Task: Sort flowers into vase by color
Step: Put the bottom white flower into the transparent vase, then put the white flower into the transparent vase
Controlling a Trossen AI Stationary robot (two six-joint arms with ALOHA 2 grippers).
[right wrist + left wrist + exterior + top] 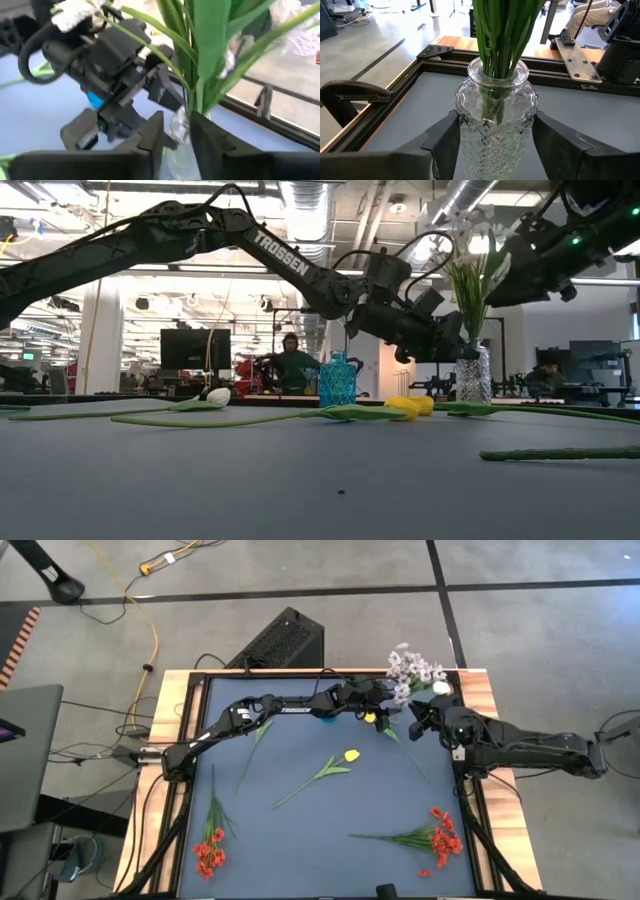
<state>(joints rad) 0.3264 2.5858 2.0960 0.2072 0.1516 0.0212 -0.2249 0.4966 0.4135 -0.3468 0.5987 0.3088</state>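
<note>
A clear glass vase (495, 115) stands upright on the table's far right, full of green stems (502, 35). Pale lilac sprays (412, 668) and a white tulip (441, 688) top it. My left gripper (494, 137) reaches along the far side and is shut on this vase. My right gripper (176, 131) is open just beside the stems (200, 90), which rise past its fingertips. A small blue vase (337, 382) stands left of the clear one. A yellow tulip (351, 755) and two red clusters (208, 852) (442, 838) lie on the mat. My left gripper pinches the clear vase's patterned body (462, 135) between its two fingers, one on each side, below the neck. The fingers come nearly level from the table's left. The vase stands upright on the table. My right gripper: whether a finger (205, 135) touches a stem I cannot tell.
Another yellow blossom (370, 718) lies by the vases, and a white tulip (218, 395) rests farther left. The table's black frame (435, 52) and wooden rim run close behind the vase. Bare mat (300, 830) lies in the near middle.
</note>
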